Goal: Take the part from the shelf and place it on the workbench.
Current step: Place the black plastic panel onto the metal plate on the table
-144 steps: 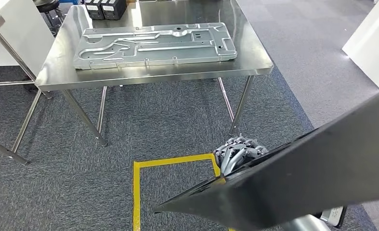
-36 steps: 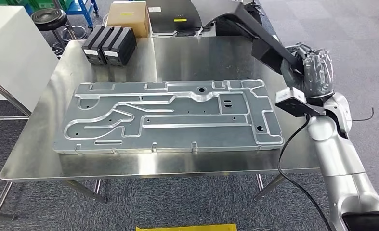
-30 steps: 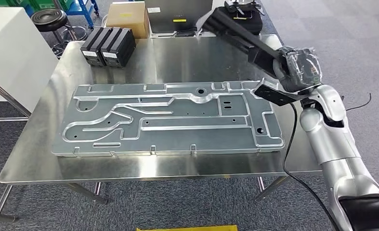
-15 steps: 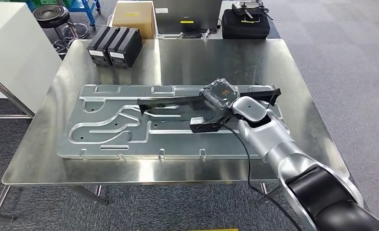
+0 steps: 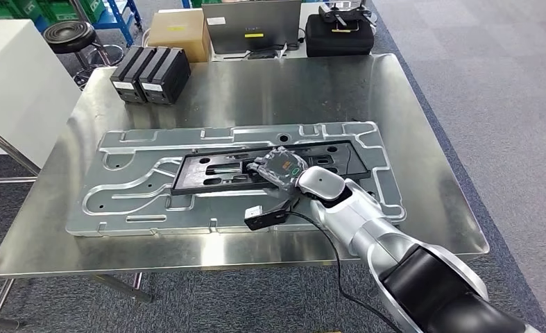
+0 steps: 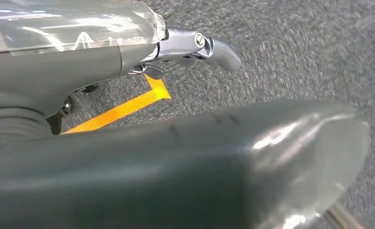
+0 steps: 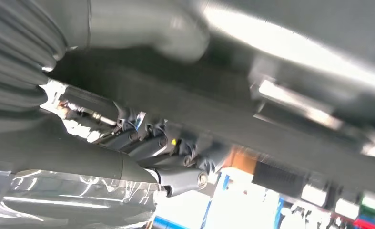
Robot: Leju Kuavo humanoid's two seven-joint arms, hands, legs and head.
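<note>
Head view: steel bench (image 5: 422,173) takes up most of the frame. A large grey stamped metal panel (image 5: 117,191) lies flat across its middle. The black part (image 5: 207,170), a long flat perforated plate, lies on top of that panel at frame centre, running left to right, its right end reaching toward the panel's right side.

Right hand (image 5: 278,166) sits at the part's middle, on its near edge, the silver arm coming in from the lower right corner. In the right wrist view the hand's (image 7: 166,157) dark fingers (image 7: 142,143) curl up against a dark blurred surface that looks like the part (image 7: 280,129); the hand appears clamped on the part, thumb on one side and fingers on the other, though blur hides the exact contact. A small black camera block (image 5: 263,216) hangs off the wrist just below the hand, cable trailing to the lower edge.

Left hand (image 6: 128,62) seen in the left wrist view over grey carpet (image 6: 295,52) with a yellow tape line (image 6: 123,107); thumb and fingers lie close together with nothing visible between them, but a big grey blurred shape covers the lower frame, so I cannot tell its state for certain.

Upper left of the head view: two black boxes (image 5: 148,73) on the bench's far left corner. Beyond the far edge: cardboard box (image 5: 176,31), grey laptop-like panel (image 5: 252,24), black case (image 5: 339,33). Round black stool (image 5: 69,35) and white cabinet (image 5: 13,83) at the far left.
</note>
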